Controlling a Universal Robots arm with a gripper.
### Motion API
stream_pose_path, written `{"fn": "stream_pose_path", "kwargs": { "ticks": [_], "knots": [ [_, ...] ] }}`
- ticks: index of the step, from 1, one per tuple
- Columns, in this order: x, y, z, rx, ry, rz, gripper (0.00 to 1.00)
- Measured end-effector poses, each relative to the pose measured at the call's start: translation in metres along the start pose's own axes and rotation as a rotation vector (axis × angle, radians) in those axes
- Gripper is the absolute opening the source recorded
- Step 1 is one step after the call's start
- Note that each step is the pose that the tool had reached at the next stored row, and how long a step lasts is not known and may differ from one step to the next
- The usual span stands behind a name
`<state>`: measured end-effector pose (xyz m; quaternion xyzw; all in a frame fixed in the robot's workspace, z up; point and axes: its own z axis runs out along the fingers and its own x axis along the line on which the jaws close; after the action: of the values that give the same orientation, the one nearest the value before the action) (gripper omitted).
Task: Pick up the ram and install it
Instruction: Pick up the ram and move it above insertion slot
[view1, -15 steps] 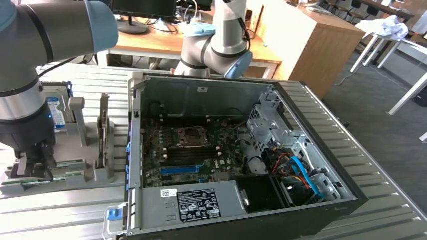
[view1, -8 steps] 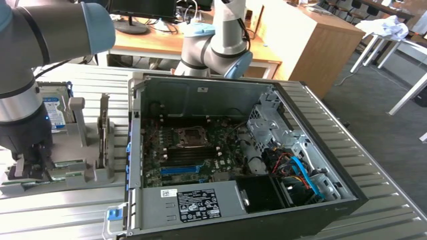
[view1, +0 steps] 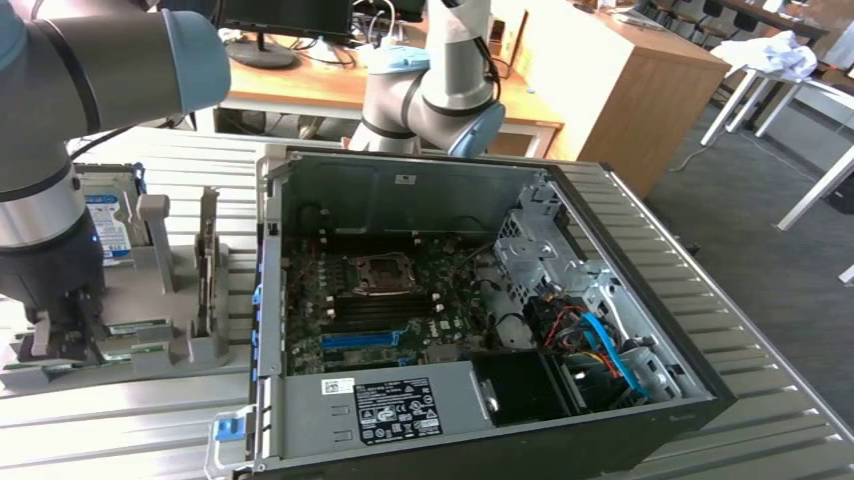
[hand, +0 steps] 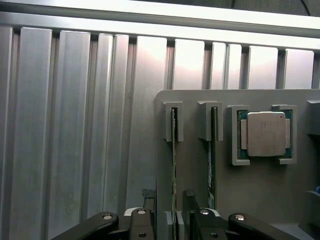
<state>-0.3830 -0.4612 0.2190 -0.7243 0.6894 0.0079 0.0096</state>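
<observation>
The ram (hand: 174, 150) is a thin green board standing on edge in a slot of the grey holder (hand: 260, 200). A second ram stick (hand: 212, 155) stands in the neighbouring slot. My gripper (hand: 170, 222) is open and straddles the first stick, one finger on each side with a small gap to the board. In the exterior view the gripper (view1: 60, 335) is lowered onto the holder (view1: 174, 350) at the exterior view's left, beside the open computer case (view1: 400, 185). The motherboard (view1: 387, 300) lies exposed inside the case.
A silver processor (hand: 265, 134) sits in a pocket of the holder beside the sticks. A hard drive (view1: 107, 225) with a blue-white label stands in the back part of the holder. A blue slot (view1: 360, 340) and a power supply (view1: 387, 410) are in the case. Everything rests on a ribbed metal table (hand: 75, 150).
</observation>
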Motion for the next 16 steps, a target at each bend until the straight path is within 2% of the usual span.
{"fn": "stream_pose_path", "kwargs": {
  "ticks": [16],
  "knots": [
    [-0.0008, 0.0004, 0.0085, -0.0001, 0.0001, 0.000, 0.36]
  ]
}}
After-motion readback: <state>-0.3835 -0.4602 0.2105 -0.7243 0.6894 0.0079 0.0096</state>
